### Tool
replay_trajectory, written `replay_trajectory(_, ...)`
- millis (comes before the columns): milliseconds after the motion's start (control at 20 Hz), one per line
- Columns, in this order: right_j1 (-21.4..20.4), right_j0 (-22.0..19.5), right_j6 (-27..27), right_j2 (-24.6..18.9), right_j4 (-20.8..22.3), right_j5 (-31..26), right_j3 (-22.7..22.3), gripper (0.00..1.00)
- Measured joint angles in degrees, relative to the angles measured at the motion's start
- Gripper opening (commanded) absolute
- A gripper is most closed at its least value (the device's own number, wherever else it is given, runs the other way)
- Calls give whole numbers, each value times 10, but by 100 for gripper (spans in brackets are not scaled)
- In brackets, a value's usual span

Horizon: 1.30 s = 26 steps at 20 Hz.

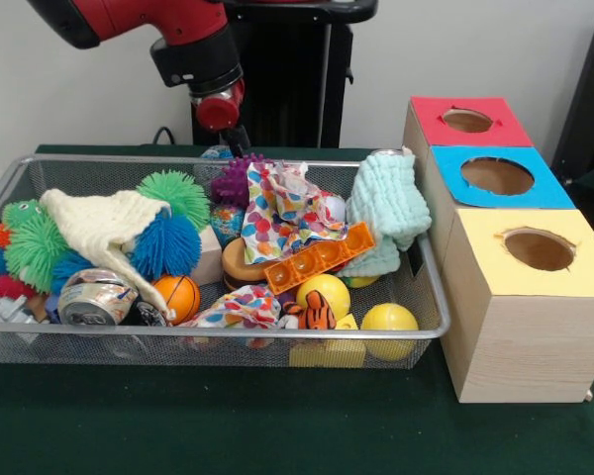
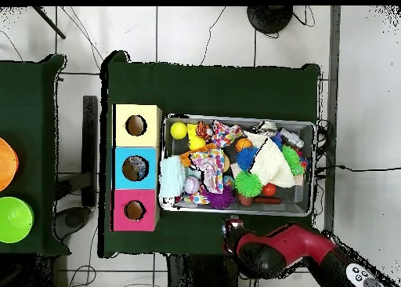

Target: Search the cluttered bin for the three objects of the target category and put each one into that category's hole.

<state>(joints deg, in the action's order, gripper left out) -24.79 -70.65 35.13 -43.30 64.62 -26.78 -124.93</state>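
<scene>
- Pincer (image 1: pixel 240 139): hangs at the bin's far rim, below the red wrist; whether its jaws are parted or closed cannot be told. Overhead view shows the arm (image 2: pixel 290 248) outside the bin, on the base side.
- Bin (image 1: pixel 228 333): wire basket on the green surface (image 1: pixel 228 426), packed with clutter.
- Bottles: none can be made out among the clutter in the bin from either view.
- Blue box hole (image 1: pixel 497 175): on the middle of three boxes standing just beside the bin's end. Overhead view shows something pale and glinting inside the hole (image 2: pixel 135 168); it cannot be identified.
- Red box (image 1: pixel 467 121) and yellow box (image 1: pixel 535 249): either side of the blue one, the yellow box at the end farthest from the robot.
- Bin contents: cream cloth (image 1: pixel 104 230) over spiky green (image 1: pixel 35 247) and blue (image 1: pixel 168 244) balls at the end away from the boxes; can (image 1: pixel 96 297) at the bin's front wall; dotted cloth (image 1: pixel 282 213) mid-bin; orange tray (image 1: pixel 320 257) beside it; mint cloth (image 1: pixel 384 208) draped at the box end; yellow balls (image 1: pixel 388 322) in the front corner nearest the boxes.
</scene>
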Motion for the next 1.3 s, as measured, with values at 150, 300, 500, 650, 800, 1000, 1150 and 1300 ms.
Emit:
replay_trajectory(150,-2,-6,0,-8,-13,-2,0,100)
replay_trajectory(300,-11,-13,0,-11,-29,-2,0,100)
replay_trajectory(500,-49,-14,0,-7,-67,-3,-1,100)
replay_trajectory(650,-88,-4,6,13,-101,-3,-3,100)
replay_trajectory(800,-124,14,20,39,-142,-3,-3,100)
replay_trajectory(1000,-161,44,55,81,-191,0,-3,100)
replay_trajectory(1150,-177,64,89,114,-223,8,-1,100)
replay_trajectory(1300,-193,84,139,153,-266,19,3,100)
